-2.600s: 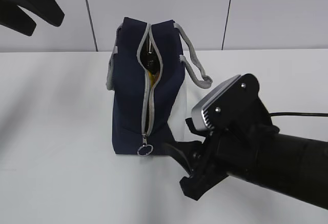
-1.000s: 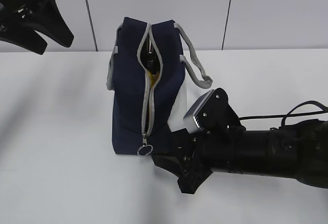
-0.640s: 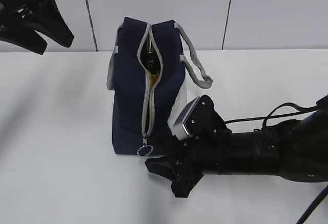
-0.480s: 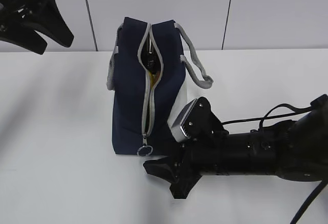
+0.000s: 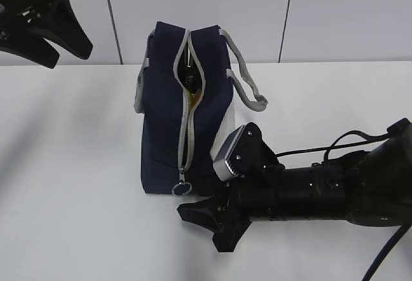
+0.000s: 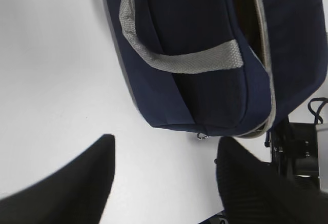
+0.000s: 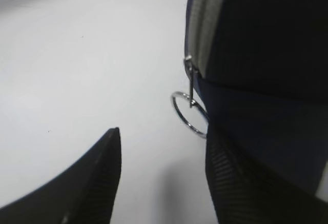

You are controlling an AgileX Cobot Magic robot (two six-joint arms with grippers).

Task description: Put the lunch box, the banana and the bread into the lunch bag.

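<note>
Nearest, the black right gripper (image 5: 205,224) lies low over the white table (image 5: 77,217) with its jaws parted and holding nothing, just beside the silver ring pull (image 7: 188,113) at the foot of the grey zipper. Behind it stands the navy-blue fabric lunch bag (image 5: 164,133) with grey strap handles, upright, its zipper gaping near the top over something yellow. Far left, the black left gripper (image 5: 61,48) hangs raised and spread, empty.

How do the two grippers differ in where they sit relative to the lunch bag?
The right gripper lies low on the table at the lunch bag's near end, beside the ring pull. The left gripper hangs high, off to the bag's left. Both are open and hold nothing.
</note>
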